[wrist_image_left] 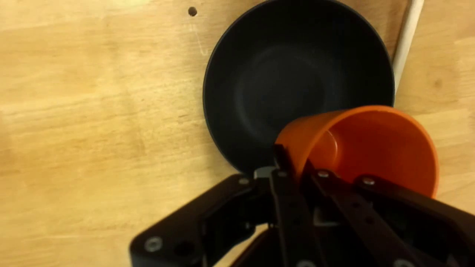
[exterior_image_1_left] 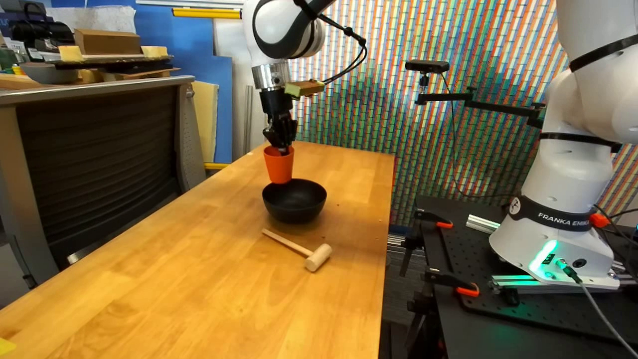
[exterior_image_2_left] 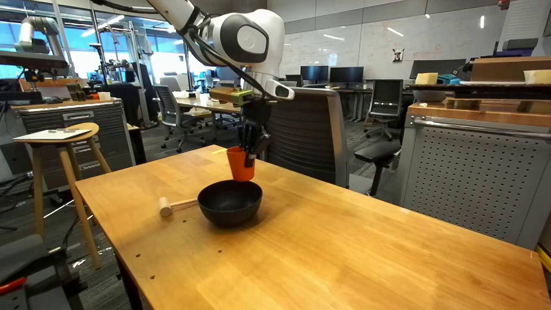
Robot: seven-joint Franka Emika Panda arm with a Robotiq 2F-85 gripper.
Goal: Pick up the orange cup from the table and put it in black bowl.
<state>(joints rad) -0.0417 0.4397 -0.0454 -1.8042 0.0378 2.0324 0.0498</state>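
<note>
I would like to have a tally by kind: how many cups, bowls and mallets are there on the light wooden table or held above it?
Cups: 1, an orange tapered plastic cup, pinched by the black two-finger tool above the light wooden table
Bowls: 1, a round matte black bowl
Mallets: 1, a pale wooden mallet
Total: 3

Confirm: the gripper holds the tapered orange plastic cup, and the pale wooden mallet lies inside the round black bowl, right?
No: both exterior views show the mallet on the light wooden table, outside the bowl. The gripper does hold the cup.
</note>
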